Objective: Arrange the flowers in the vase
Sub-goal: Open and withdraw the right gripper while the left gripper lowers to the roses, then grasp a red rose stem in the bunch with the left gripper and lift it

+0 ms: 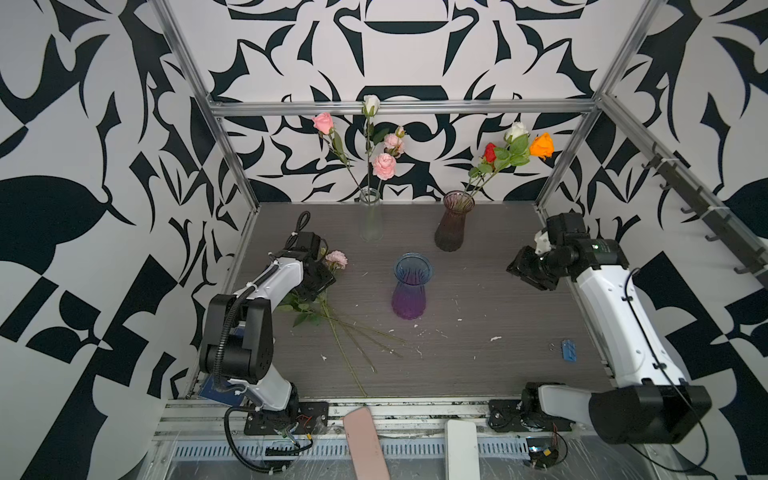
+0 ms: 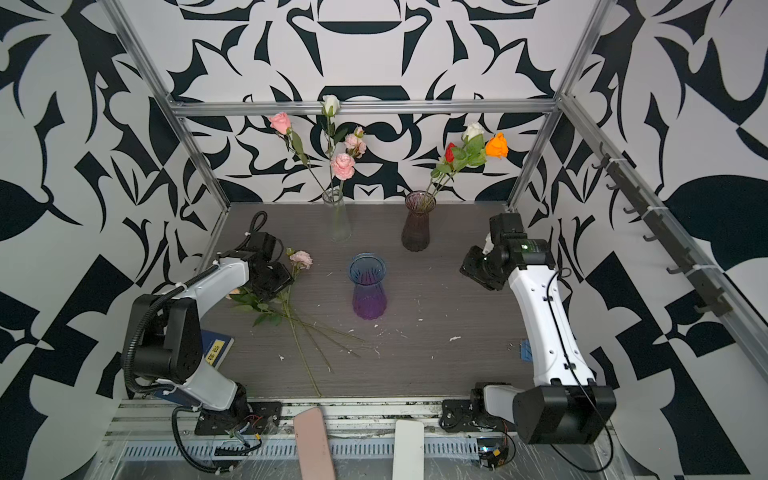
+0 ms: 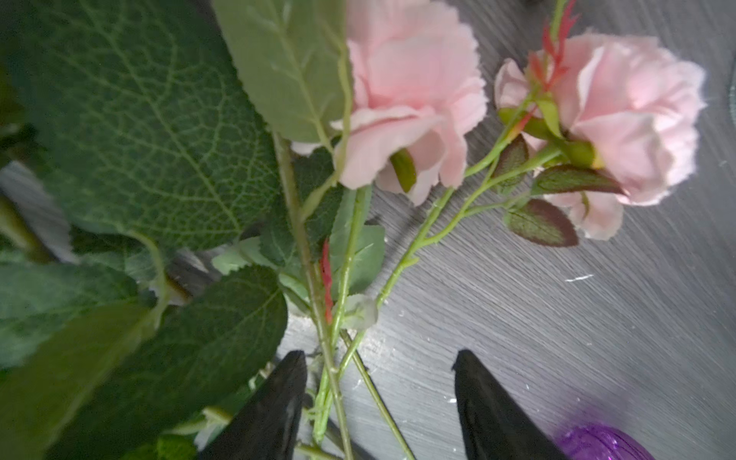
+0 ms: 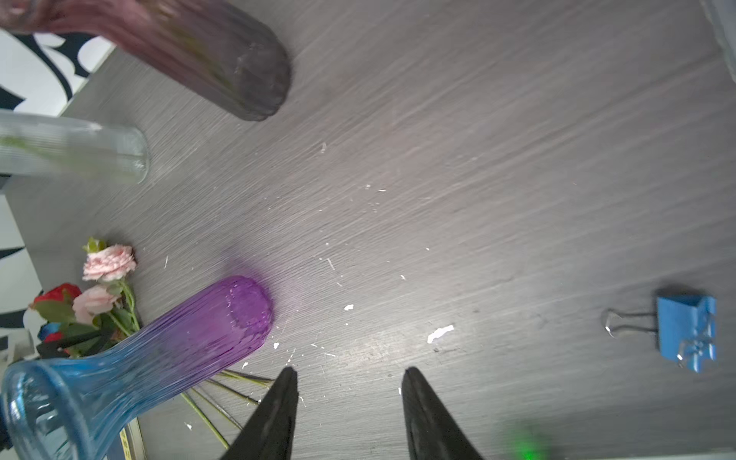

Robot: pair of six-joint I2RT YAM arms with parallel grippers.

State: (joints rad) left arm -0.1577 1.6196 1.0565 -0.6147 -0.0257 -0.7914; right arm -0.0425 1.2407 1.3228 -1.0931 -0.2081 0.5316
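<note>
**Stage shown: pick-up of a further stem.** The loose flowers [image 1: 332, 320], pink blooms on leafy green stems, are seen lying crossed on the table [image 1: 478, 353], on the left-arm side of the blue-and-purple vase [image 1: 411, 291]. That vase stands upright and empty at the centre. The left gripper [image 3: 378, 358] is positioned low over the flowers. Its jaws are spread, with the crossed stems passing between them close to one finger and nothing pinched as yet. The right gripper [image 4: 349, 372] is held above bare table on the opposite side of the vase, jaws apart and empty.

**Next move, as judged.** The jaws are to be closed on a single stem, which is then to be lifted, turned stem-end down and fed into the vase mouth. Several stems overlap at the grip point, so more than one may be caught, and the broad leaves may snag.

**Surroundings.** Behind the vase, a clear vase [image 1: 371, 216] and a smoky-brown vase [image 1: 451, 226] are already filled. A blue binder clip [image 1: 568, 350] lies well apart on the right-arm side. White flecks are scattered around the vase's foot. The path from flowers to vase is judged unobstructed.
</note>
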